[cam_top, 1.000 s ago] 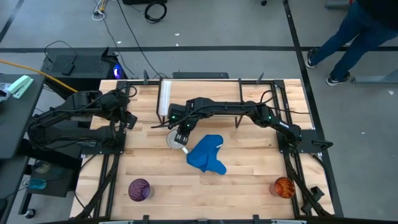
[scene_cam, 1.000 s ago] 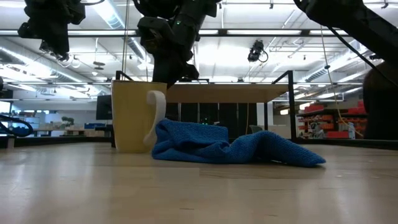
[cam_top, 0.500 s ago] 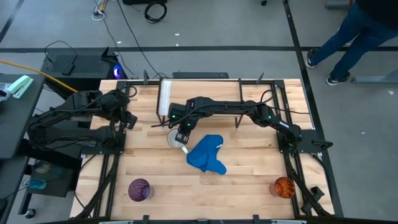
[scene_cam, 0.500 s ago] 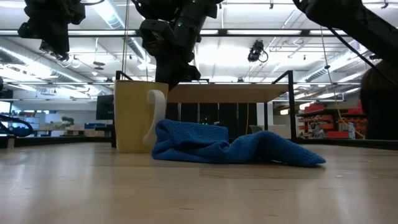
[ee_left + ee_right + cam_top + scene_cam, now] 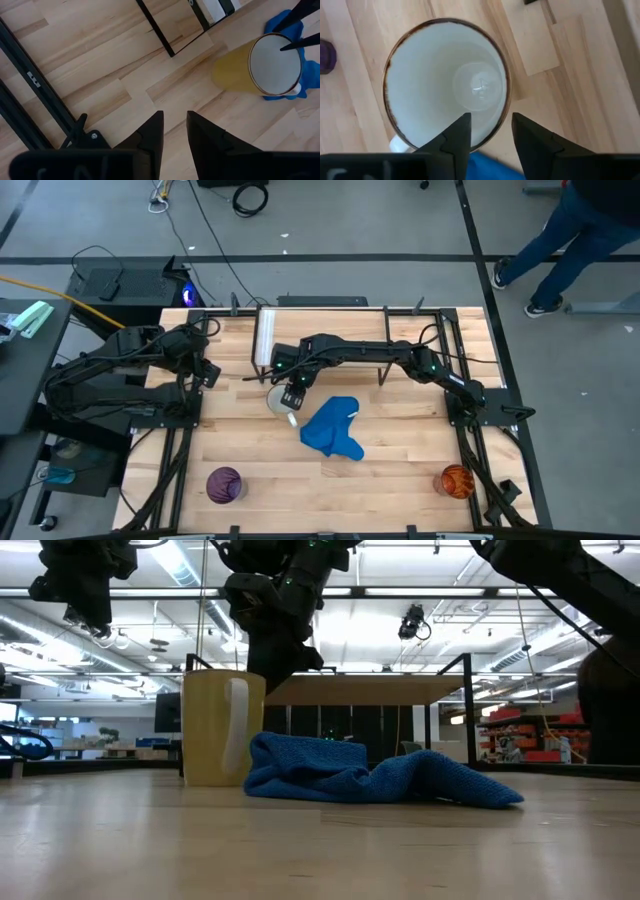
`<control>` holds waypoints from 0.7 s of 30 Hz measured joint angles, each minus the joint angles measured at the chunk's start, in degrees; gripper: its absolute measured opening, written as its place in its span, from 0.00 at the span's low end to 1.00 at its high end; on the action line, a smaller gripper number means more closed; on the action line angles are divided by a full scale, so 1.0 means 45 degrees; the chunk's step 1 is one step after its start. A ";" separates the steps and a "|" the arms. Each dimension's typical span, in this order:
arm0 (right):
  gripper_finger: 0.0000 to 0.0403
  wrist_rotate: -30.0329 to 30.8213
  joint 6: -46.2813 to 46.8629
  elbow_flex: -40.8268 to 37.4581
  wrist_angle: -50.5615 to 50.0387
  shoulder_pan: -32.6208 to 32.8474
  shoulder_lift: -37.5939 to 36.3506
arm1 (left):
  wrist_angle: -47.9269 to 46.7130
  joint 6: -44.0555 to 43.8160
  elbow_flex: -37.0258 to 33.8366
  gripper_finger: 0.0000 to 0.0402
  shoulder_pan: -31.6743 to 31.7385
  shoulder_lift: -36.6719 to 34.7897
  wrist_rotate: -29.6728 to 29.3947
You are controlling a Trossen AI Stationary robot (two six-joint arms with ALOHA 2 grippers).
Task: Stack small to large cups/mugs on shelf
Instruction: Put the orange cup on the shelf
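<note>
The white mug (image 5: 277, 400), yellowish outside, stands upright on its base on the table, left of the blue cloth (image 5: 333, 428). My right gripper (image 5: 292, 392) is open above it, astride its rim. The purple cup (image 5: 224, 484) stands near the front left. The orange cup (image 5: 456, 480) stands near the front right. The shelf (image 5: 370, 690) stands behind the mug. My left gripper (image 5: 207, 372) is open and empty above the table's left side. My right gripper comes from above, pointing down, with one finger (image 5: 457, 137) inside the mug and one outside. The rim (image 5: 492, 134), on the side next to the cloth, runs between them. The outer finger stands at the wall; the mug's white inside shows between the wall and the inner finger. The mug stands upright on the table.
The blue cloth (image 5: 370, 775) lies bunched a little way off the mug, to its front right. A black metal frame (image 5: 470, 395) runs along the table's edges. A person (image 5: 565, 235) stands on the floor beyond the far right corner. Bare wood lies between the two cups at the front.
The mug has turned a little where it stands: in the low view its handle has swung from the mug's right edge toward the near side. My right gripper has stayed over the rim.
</note>
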 joint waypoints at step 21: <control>0.39 0.3330 0.0093 0.0053 -0.3770 0.0686 -0.3595 | -0.0012 0.0330 0.0000 0.23 -0.0002 0.0000 0.0000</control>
